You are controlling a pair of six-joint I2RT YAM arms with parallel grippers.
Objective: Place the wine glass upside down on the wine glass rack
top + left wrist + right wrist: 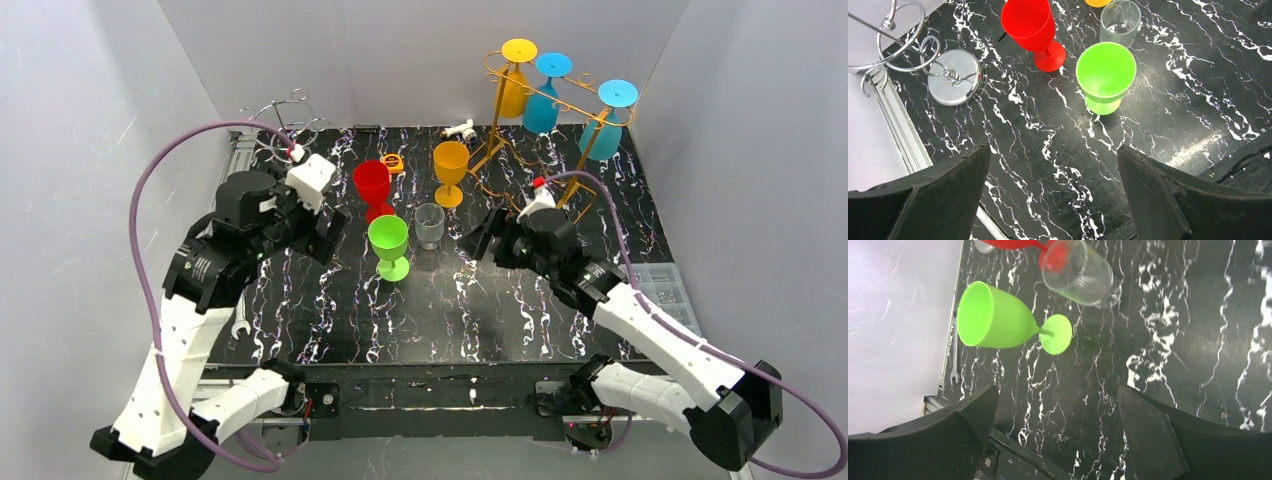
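Three wine glasses stand upright mid-table: green (388,245), red (372,185) and orange (450,170). The gold wine glass rack (500,150) at the back right carries a yellow and two blue glasses hung upside down. My left gripper (325,235) hovers open just left of the green glass (1105,75), with only tabletop between its fingers (948,185). Right of the same green glass (998,315), my right gripper (480,238) is also open and holds nothing.
A clear tumbler (430,225) stands right behind the green glass. A silver wire rack (285,120) on a round base (954,76) sits at the back left. A wrench (240,325) lies on the table near its left edge, and a parts box (665,290) lies at the right.
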